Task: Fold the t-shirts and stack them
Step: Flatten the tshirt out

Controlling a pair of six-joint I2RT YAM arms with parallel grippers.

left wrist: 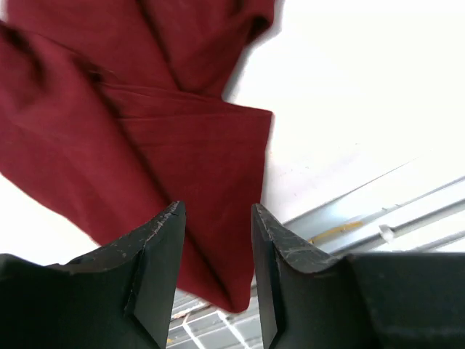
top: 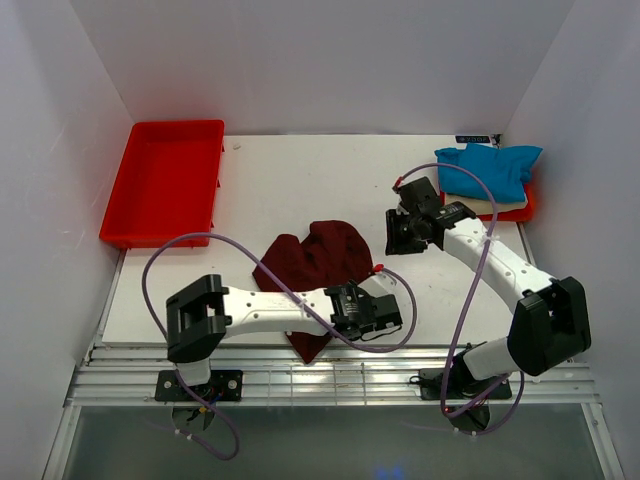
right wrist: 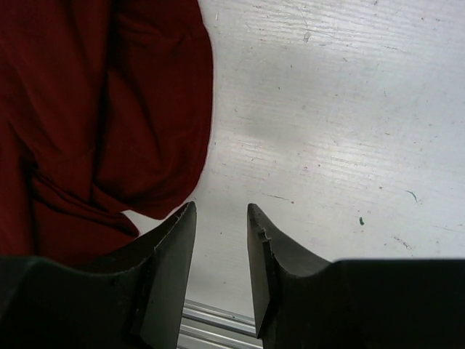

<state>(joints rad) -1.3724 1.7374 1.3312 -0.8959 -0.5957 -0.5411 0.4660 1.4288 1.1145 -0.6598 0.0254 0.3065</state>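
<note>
The dark maroon t-shirt (top: pixel 315 258) lies crumpled mid-table, with one corner hanging over the near edge. My left gripper (top: pixel 385 315) is open just above that near corner; in the left wrist view (left wrist: pixel 218 211) the maroon cloth (left wrist: pixel 145 131) shows between and beyond the jaws, not pinched. My right gripper (top: pixel 405 232) is open and empty over bare table just right of the shirt; the right wrist view (right wrist: pixel 221 211) has the shirt (right wrist: pixel 94 109) to its left. The blue t-shirt (top: pixel 490 167) lies folded on the cream t-shirt (top: pixel 480 207) at the back right.
A red tray (top: pixel 165 180) stands at the back left. A second red tray (top: pixel 527 205) sits under the blue and cream stack. The table's near edge with metal rails (left wrist: pixel 378 218) runs close to the left gripper. White walls enclose the sides.
</note>
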